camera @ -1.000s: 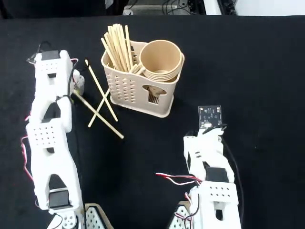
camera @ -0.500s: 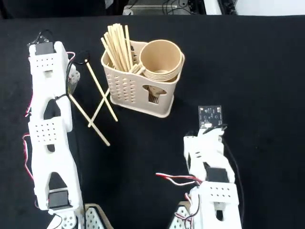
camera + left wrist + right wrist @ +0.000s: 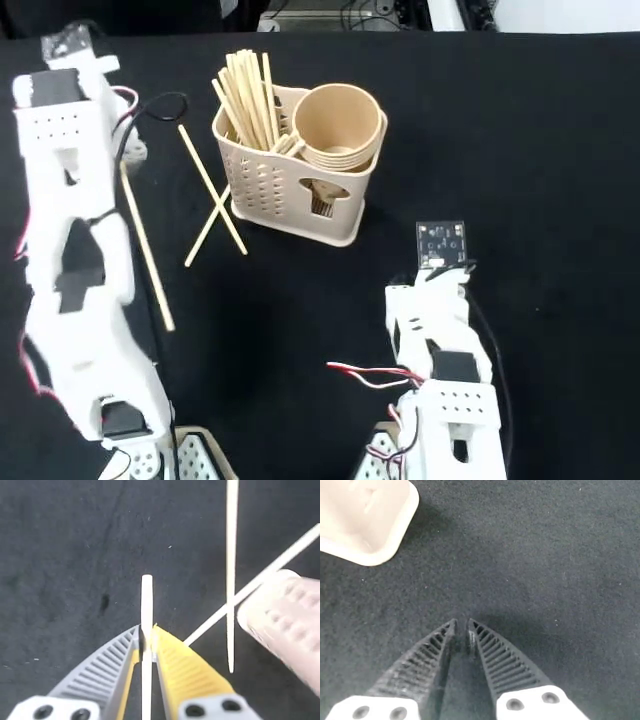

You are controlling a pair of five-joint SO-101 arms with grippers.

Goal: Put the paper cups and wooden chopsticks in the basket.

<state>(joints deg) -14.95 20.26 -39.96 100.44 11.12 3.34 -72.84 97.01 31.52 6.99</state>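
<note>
While the right hand (image 3: 461, 626) sits closed and empty, the left hand (image 3: 146, 636), clamped on one chopstick (image 3: 147, 247), has swung it clear of the crossed pair (image 3: 219, 205) lying on the tabletop (image 3: 540, 150) beside the basket (image 3: 290, 190), so it looks ready to carry over.

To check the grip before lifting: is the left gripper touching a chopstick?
Touching. The left wrist view shows the left gripper shut on a chopstick, with its jaws pressed against both sides of the stick and no gap.
</note>
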